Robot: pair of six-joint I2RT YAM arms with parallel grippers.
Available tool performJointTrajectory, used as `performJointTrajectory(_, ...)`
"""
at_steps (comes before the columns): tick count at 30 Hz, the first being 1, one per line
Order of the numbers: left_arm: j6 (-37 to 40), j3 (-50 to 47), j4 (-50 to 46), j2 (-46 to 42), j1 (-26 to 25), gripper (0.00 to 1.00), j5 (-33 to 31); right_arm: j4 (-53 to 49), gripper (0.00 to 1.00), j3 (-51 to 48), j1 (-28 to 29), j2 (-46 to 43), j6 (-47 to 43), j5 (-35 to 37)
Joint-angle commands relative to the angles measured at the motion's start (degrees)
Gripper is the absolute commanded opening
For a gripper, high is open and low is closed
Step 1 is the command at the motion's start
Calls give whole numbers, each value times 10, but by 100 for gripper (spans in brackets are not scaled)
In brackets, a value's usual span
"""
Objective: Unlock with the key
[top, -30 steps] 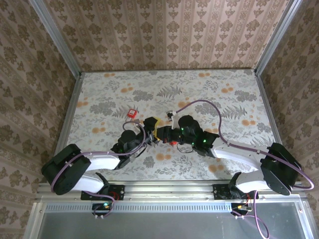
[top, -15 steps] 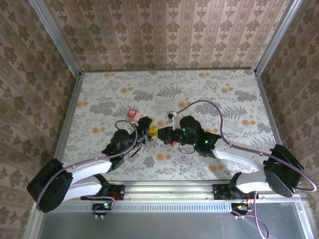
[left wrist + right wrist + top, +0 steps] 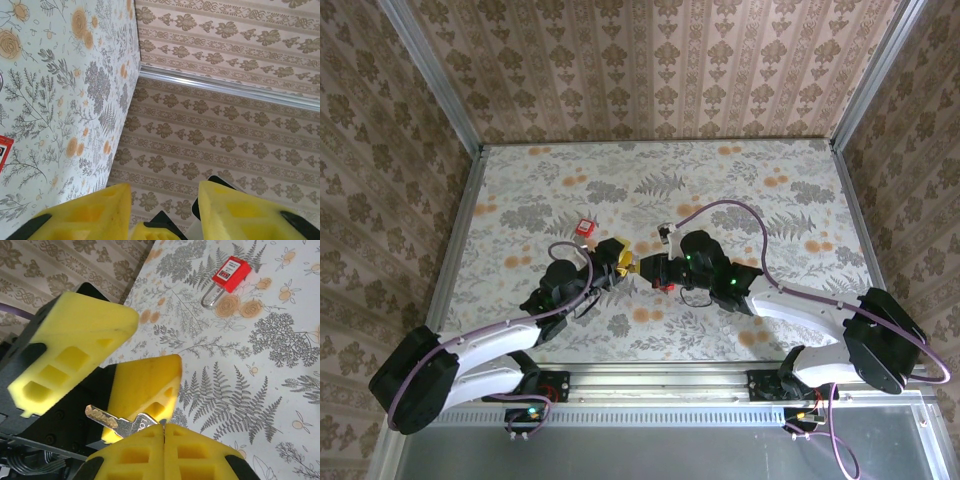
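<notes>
Near the middle of the worktop point(image 3: 770, 200) the two arms stood tip to tip. The right fingers point(image 3: 164, 440) were pressed together on the head of the key point(image 3: 117, 420), which left its toothed blade jutting free toward the other arm. The left fingers point(image 3: 619, 254) stood apart and gripped nothing. In the right wrist view one of their yellow pads point(image 3: 75, 352) sat above the blade and the other beside it, though I could not tell whether the blade was actually inside the gap.

This looked like a hand-over or a re-grip. The key seemed to be offered blade-first so that the left side could take or steady it for a better hold before insertion.

The red padlock point(image 3: 585, 226) lay flat on the worktop, left of centre and slightly toward the far edge. It was near the left fingers but apart from both arms, and it also showed at the top of the right wrist view point(image 3: 230, 274). Since nothing held it, unlocking appeared not yet begun, and the padlock would probably need bracing against the push of the key.
</notes>
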Motion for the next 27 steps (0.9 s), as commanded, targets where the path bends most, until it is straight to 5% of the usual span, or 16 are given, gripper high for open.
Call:
performJointTrajectory(1,16,-2,-16,-9,6,36,8,-7,0,0,-2,-3,-12,-6)
performJointTrajectory(13,31,1,-40,-8,8,0,21,-16,0,7,-3,-5,-7,-10)
performJointTrajectory(19,47,4,-54,-11,11,0,22,-21,0,2,-4,-19,-4,-6)
performJointTrajectory(21,66,8,-52,-15,14,0,24,-18,12,-1,-7,-22,2,-12)
performJointTrajectory(24,140,30,-81,-30,30,0,39,-10,51,-11,-18,-34,23,-28)
performJointTrajectory(27,255,61,-141,-64,46,0,49,17,66,-28,-51,-54,51,-77)
